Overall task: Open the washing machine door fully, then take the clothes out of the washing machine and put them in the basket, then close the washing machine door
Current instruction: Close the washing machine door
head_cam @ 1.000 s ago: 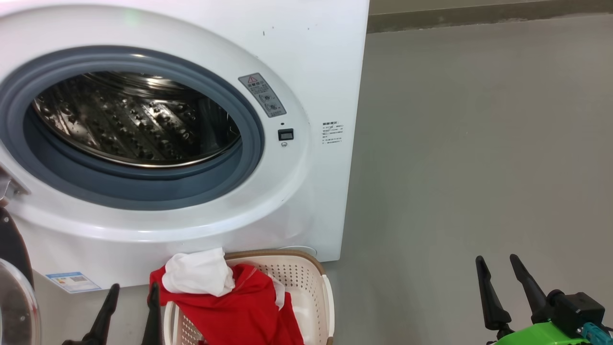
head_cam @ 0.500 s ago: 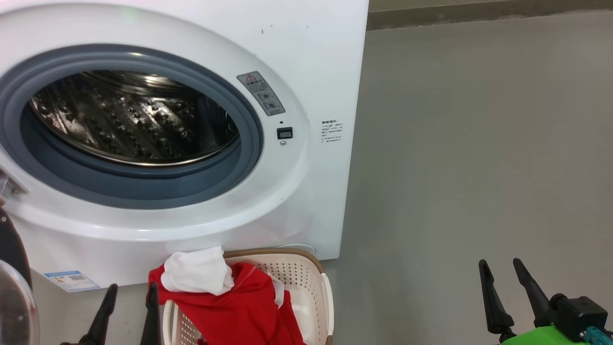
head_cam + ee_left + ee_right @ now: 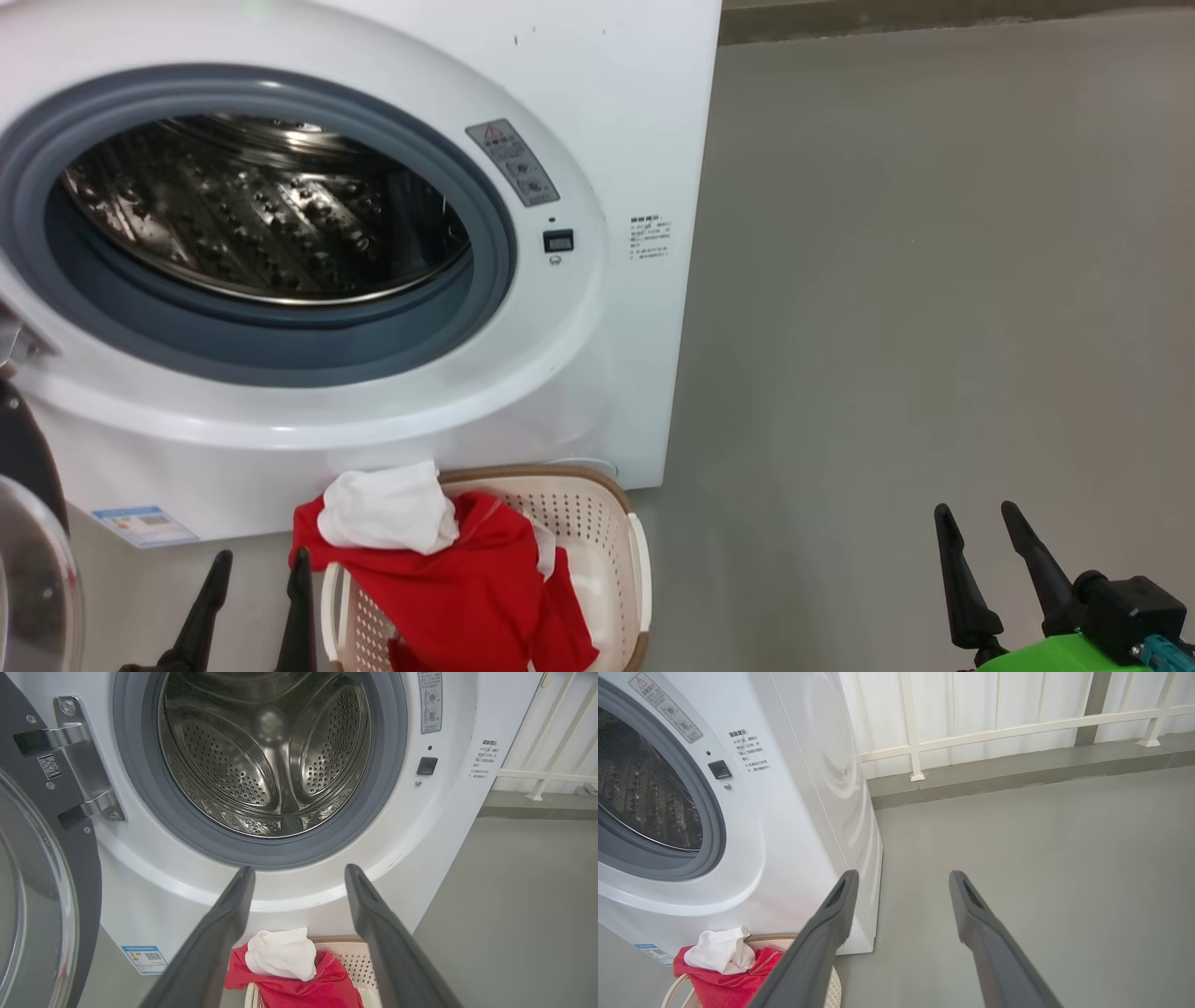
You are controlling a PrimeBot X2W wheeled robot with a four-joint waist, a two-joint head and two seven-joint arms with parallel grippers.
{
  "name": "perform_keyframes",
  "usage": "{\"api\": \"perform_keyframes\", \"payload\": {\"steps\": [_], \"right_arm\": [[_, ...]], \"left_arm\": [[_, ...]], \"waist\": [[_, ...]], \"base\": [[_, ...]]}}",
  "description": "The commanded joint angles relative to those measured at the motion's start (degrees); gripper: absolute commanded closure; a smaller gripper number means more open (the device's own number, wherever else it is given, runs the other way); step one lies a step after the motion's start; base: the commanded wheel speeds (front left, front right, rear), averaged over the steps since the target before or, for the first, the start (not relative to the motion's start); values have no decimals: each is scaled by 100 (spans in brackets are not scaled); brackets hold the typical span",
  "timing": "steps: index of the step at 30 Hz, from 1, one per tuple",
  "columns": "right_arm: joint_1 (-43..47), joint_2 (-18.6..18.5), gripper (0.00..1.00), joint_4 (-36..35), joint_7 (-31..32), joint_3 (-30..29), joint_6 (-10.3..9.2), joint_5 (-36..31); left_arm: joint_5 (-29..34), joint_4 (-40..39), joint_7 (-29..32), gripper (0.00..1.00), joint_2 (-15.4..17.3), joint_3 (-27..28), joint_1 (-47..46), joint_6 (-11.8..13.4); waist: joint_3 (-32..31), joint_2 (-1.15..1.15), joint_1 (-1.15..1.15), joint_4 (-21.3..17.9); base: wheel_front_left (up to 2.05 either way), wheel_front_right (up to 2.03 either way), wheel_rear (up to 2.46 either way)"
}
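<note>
Left gripper (image 3: 262,554) fingers spread, empty; clothes (image 3: 457,597) heaped in basket (image 3: 597,523) just right of them. Right gripper (image 3: 975,508) spread, empty, well apart.

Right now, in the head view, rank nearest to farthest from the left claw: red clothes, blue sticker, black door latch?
From the left gripper:
1. clothes, just right of it, in the basket.
2. blue sticker, low on the washing machine, to its left.
3. black latch, higher up and farther right.
</note>
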Motion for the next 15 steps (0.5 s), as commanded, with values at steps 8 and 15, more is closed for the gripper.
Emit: {"api": "perform_keyframes", "payload": {"steps": [8,15], "right_arm": [[-148,-76,0,-147,-37,138,28,-37],[-141,-76,0,-150,-37,142,28,-39]], "left_arm": [[-92,-153,-36,0,60,141,-187,-32],[-132,-188,-36,0,60,113,-181,-32]], "waist": [[21,0,0,21],[19,0,0,45]], "base": [[-167,167,0],[-133,133,0]]}}
